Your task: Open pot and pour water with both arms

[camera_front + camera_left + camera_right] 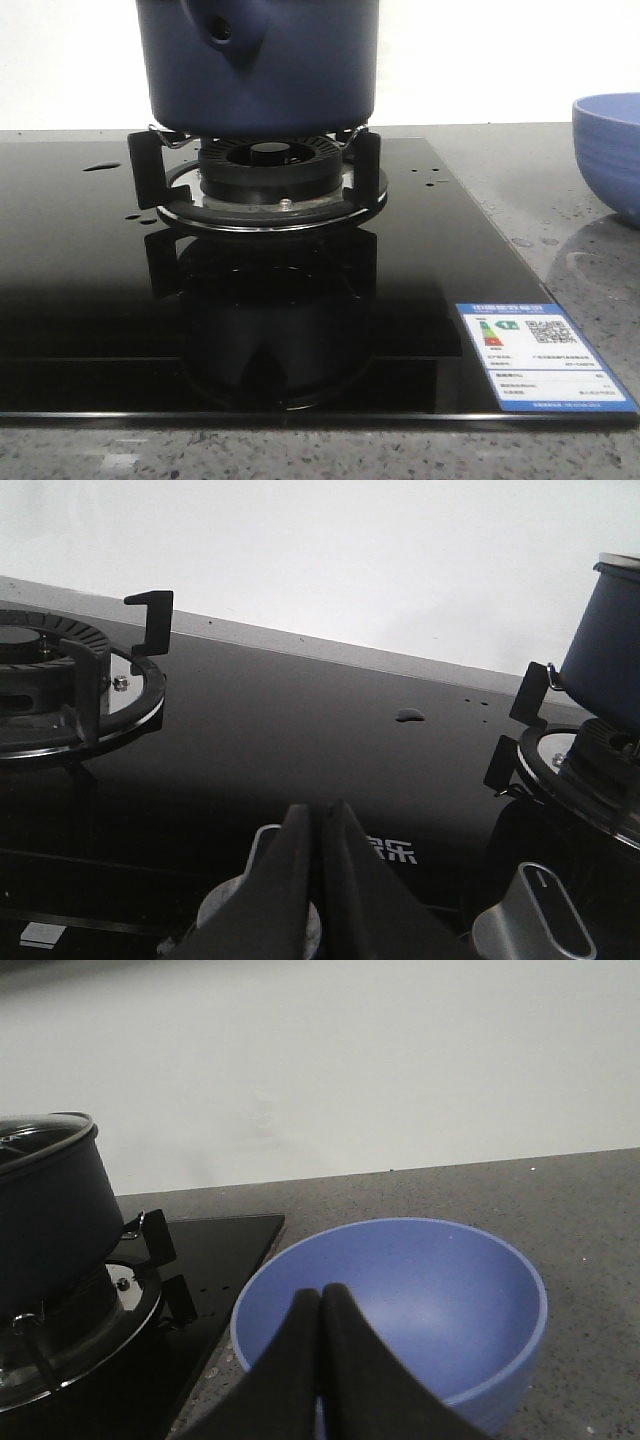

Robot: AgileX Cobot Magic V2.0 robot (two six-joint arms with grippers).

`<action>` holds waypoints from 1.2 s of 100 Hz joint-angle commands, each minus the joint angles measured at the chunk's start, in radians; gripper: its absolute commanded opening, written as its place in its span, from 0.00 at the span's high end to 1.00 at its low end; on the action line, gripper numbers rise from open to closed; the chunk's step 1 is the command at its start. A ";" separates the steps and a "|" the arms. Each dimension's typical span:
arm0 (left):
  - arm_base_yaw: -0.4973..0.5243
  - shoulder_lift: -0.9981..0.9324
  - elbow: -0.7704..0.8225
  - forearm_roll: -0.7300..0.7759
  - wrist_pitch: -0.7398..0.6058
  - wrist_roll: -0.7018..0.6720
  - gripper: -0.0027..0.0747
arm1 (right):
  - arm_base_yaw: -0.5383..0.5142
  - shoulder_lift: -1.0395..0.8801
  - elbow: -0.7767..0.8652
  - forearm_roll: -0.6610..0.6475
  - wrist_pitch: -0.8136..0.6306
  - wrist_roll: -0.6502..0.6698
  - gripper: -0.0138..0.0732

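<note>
At top centre of the front view, the pot [258, 65] is sitting on the burner [270, 170], lid [42, 1132] on. It looks heavy and smooth-sided; its stub [222, 30] offers a hold. Left hand [322, 825] and right hand [320, 1308] are both pressed together, empty.

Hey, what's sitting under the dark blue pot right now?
The pot rests on black pan supports over a round gas burner, on the glossy black cooktop. The pot's underside itself is hidden from every camera.
</note>
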 commanded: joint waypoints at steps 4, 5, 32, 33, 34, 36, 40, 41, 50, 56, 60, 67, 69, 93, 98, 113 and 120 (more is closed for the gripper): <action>-0.012 -0.027 0.032 -0.001 -0.075 -0.008 0.99 | -0.001 0.006 -0.027 0.007 -0.037 -0.012 0.91; -0.012 -0.027 0.032 -0.001 -0.075 -0.008 0.99 | -0.001 0.006 -0.027 0.007 -0.037 -0.012 0.91; -0.012 -0.027 0.032 -0.001 -0.075 -0.008 0.99 | -0.001 0.006 -0.027 0.007 -0.037 -0.012 0.91; -0.012 -0.027 0.032 -0.001 -0.075 -0.008 0.99 | -0.001 0.006 -0.027 0.007 -0.037 -0.012 0.91; -0.012 -0.027 0.032 -0.001 -0.075 -0.008 0.99 | -0.001 0.006 -0.027 0.007 -0.037 -0.012 0.91; -0.012 -0.027 0.032 -0.001 -0.075 -0.008 0.99 | -0.001 0.006 -0.027 0.007 -0.037 -0.012 0.91; -0.012 -0.027 0.032 -0.001 -0.075 -0.008 0.99 | -0.001 0.006 -0.027 0.007 -0.037 -0.012 0.91; -0.012 -0.027 0.032 -0.001 -0.075 -0.008 0.99 | -0.001 0.006 -0.027 0.007 -0.039 -0.012 0.91; -0.012 -0.027 0.032 -0.001 -0.075 -0.008 0.99 | -0.001 0.006 -0.027 0.007 -0.058 -0.012 0.91; -0.012 -0.027 0.032 -0.001 -0.075 -0.008 0.99 | -0.001 0.006 -0.027 0.004 -0.070 -0.012 0.91; -0.012 -0.027 0.032 -0.001 -0.075 -0.008 0.99 | -0.001 0.006 -0.027 -0.008 -0.083 -0.007 0.91; -0.012 -0.027 0.032 -0.001 -0.075 -0.008 0.99 | -0.001 0.006 -0.027 -0.203 -0.090 0.153 0.91; -0.012 -0.027 0.032 -0.001 -0.075 -0.008 0.99 | -0.001 0.006 -0.027 -0.302 -0.093 0.245 0.91; -0.012 -0.027 0.032 -0.001 -0.075 -0.008 0.99 | -0.032 -0.003 0.012 -1.049 -0.099 0.935 0.91; -0.012 -0.027 0.032 -0.001 -0.075 -0.008 0.99 | -0.035 -0.016 0.044 -1.076 -0.120 0.940 0.91; -0.012 -0.027 0.032 -0.001 -0.075 -0.008 0.99 | -0.041 -0.128 0.168 -1.113 -0.156 0.969 0.91; -0.012 -0.027 0.032 -0.001 -0.075 -0.008 0.99 | -0.041 -0.195 0.217 -1.142 -0.146 1.005 0.91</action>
